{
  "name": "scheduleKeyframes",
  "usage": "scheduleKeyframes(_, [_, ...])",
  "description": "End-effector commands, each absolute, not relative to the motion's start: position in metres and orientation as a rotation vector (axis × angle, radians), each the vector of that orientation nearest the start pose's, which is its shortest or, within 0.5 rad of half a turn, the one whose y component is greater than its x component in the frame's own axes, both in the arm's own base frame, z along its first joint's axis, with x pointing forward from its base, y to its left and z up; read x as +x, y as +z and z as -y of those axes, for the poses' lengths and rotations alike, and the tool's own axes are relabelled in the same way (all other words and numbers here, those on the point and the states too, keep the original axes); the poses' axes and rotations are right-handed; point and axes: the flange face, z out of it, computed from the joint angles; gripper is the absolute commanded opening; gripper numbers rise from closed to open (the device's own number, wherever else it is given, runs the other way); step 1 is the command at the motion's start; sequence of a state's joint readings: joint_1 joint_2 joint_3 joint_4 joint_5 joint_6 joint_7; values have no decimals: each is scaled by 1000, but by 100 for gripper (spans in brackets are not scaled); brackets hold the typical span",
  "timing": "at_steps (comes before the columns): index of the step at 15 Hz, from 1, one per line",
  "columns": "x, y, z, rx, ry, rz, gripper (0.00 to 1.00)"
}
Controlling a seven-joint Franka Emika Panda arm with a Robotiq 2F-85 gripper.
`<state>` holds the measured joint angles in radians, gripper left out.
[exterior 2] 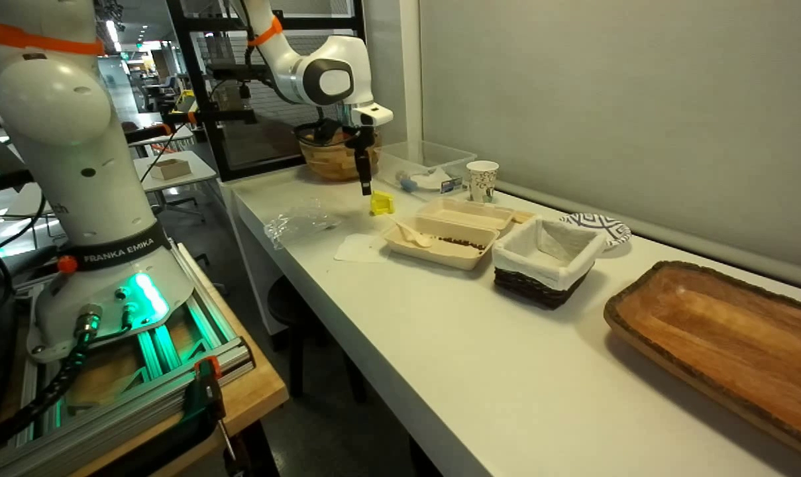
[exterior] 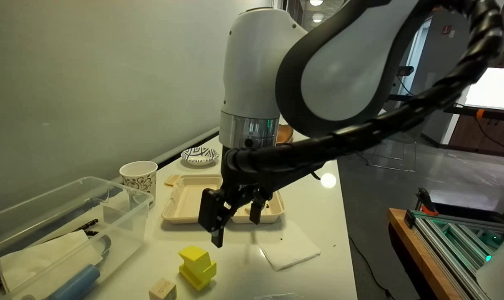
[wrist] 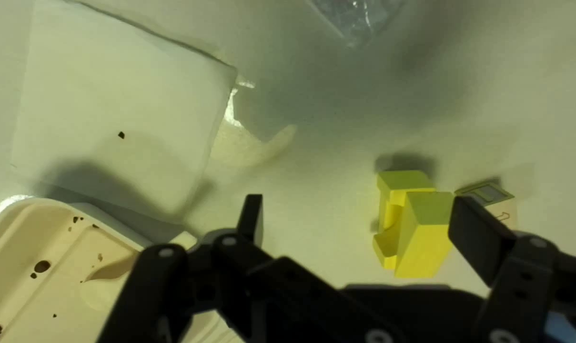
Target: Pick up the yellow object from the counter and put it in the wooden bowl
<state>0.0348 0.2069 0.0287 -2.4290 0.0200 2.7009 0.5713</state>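
Observation:
The yellow object is a small blocky piece on the white counter. It also shows in an exterior view and in the wrist view. My gripper is open and empty above the counter, near the yellow object. In the wrist view, the jaws are wide apart and the object appears between them, close to the right finger. It sits lower than the fingertips. The round wooden bowl stands at the counter's far end, partly hidden behind the wrist and its cables.
A tan cube lies beside the yellow object. An open food container, a napkin, a see-through bin and a paper cup are nearby. Plastic wrap, a lined basket and a long wooden tray are also there.

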Motion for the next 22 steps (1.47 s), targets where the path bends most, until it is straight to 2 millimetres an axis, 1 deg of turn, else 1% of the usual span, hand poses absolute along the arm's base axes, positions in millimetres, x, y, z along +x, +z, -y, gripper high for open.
scheduleKeyframes(1, [508,221,-48,-2967,-96,-823,100])
scheduleKeyframes(3, [514,217,-54,-2963,-111,-812,100])
scheduleKeyframes(6, [523,209,-58,-2962,-128,-806,100])
scheduleKeyframes(10, [534,194,-65,-2940,-127,-820,100])
scheduleKeyframes(14, [541,181,-70,-2941,-117,-830,100])
scheduleKeyframes(21, [547,164,-68,-2949,-101,-848,100])
scheduleKeyframes(22, [547,162,-67,-2951,-100,-849,97])
